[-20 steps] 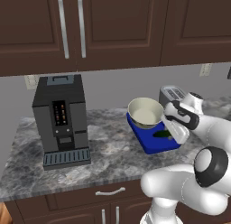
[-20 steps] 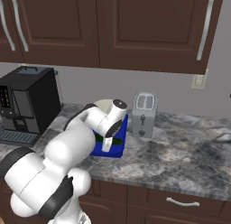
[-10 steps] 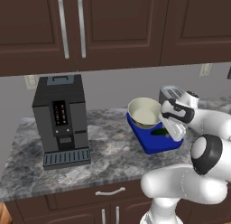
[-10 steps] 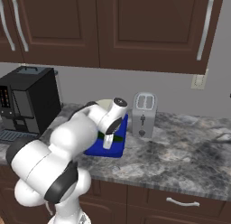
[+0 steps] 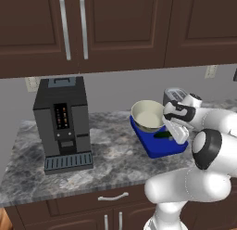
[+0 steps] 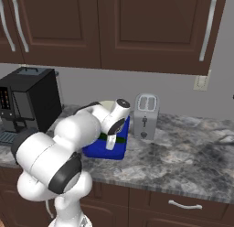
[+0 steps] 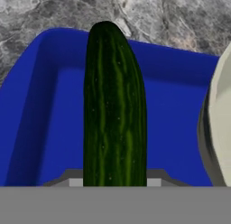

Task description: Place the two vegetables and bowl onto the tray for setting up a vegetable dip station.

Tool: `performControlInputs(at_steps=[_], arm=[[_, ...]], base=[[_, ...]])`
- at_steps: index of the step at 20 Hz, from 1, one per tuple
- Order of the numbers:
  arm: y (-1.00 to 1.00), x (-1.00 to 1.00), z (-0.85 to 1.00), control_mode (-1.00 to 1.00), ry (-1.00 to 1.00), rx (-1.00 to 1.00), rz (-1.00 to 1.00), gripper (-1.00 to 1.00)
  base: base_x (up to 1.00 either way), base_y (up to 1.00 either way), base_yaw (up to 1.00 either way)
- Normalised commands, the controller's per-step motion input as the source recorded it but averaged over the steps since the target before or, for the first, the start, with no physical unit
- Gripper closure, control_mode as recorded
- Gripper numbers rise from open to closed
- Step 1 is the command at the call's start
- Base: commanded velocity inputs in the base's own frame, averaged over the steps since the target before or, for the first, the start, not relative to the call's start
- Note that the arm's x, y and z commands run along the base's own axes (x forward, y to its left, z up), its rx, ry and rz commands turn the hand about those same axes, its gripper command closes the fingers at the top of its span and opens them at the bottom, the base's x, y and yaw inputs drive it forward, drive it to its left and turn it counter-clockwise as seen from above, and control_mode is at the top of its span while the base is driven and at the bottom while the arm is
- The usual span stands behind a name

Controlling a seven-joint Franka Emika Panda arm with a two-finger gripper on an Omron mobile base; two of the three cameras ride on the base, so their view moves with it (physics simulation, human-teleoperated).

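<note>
The gripper (image 5: pixel 179 133) had come down over the tray (image 7: pixel 40 105), its jaws closed on the cucumber (image 7: pixel 113 110), which now hung low inside the rim beside the bowl (image 5: pixel 147 115). Release seemed near; no carrot showed yet.

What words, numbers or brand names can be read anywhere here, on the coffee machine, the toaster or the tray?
None can be read.
Coffee machine: small lit marks on its front panel, too small to make out.
Toaster: a dark lever and knob, no lettering.
Blue tray, cucumber and bowl: plain, no print.
</note>
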Motion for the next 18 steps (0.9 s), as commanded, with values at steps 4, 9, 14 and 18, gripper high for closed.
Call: performControlInputs(at_steps=[4, 9, 14, 18], arm=[[-0.02, 0.13, -0.05, -1.00, 0.00, 0.00, 0.00, 1.00], [-0.01, 0.12, -0.05, -1.00, 0.00, 0.00, 0.00, 1.00], [0.00, 0.06, -0.06, -1.00, 0.00, 0.00, 0.00, 1.00], [0.00, 0.00, -0.05, -1.00, 0.00, 0.00, 0.00, -1.00]], base=[[0.00, 0.00, 0.00], [0.00, 0.00, 0.00], [0.00, 0.00, 0.00], [0.00, 0.00, 0.00]])
